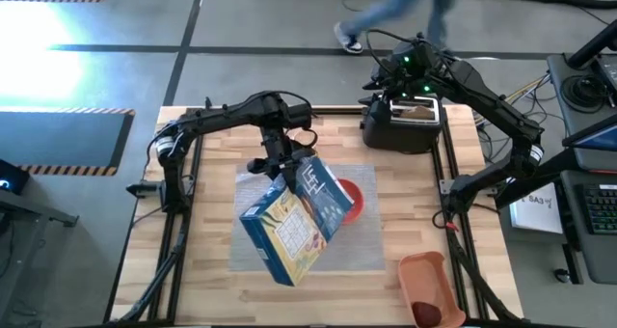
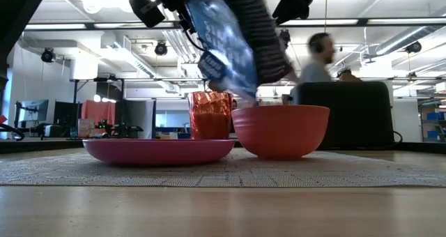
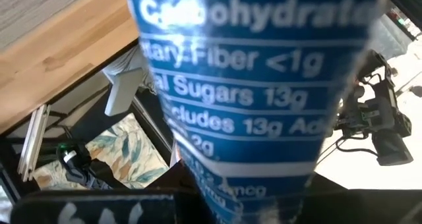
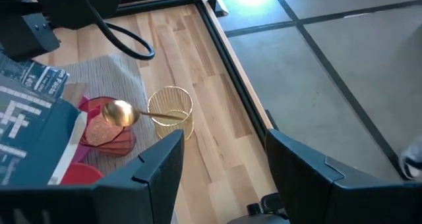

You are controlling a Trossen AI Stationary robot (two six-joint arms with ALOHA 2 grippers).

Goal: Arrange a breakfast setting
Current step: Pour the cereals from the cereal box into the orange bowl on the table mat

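My left gripper (image 1: 280,169) is shut on a blue and yellow cereal box (image 1: 299,217), which hangs tilted over the grey placemat (image 1: 371,246). In the low view the box (image 2: 226,45) slants down toward the orange bowl (image 2: 280,129). The pink plate (image 2: 159,150) rests on the mat beside the bowl, and the orange cup (image 2: 209,115) stands behind them. A gold spoon (image 4: 120,112) sticks out of a gold wire holder (image 4: 173,109). My right gripper (image 4: 224,165) hangs open above the toaster (image 1: 410,121), holding nothing. My left gripper holds the cereal box at its far, raised end (image 1: 292,177), coming from the table's far side and slanting down. The blue nutrition panel (image 3: 250,99) fills the wrist view and hides the fingers. The box is lifted clear and tilted, its low end (image 2: 240,90) just above the bowl.
An orange tray (image 1: 429,285) with a red apple (image 1: 427,313) sits at the near right corner. The black toaster (image 2: 348,115) stands at the far right with something tan in its slot (image 1: 415,109). A person moves about behind the table.
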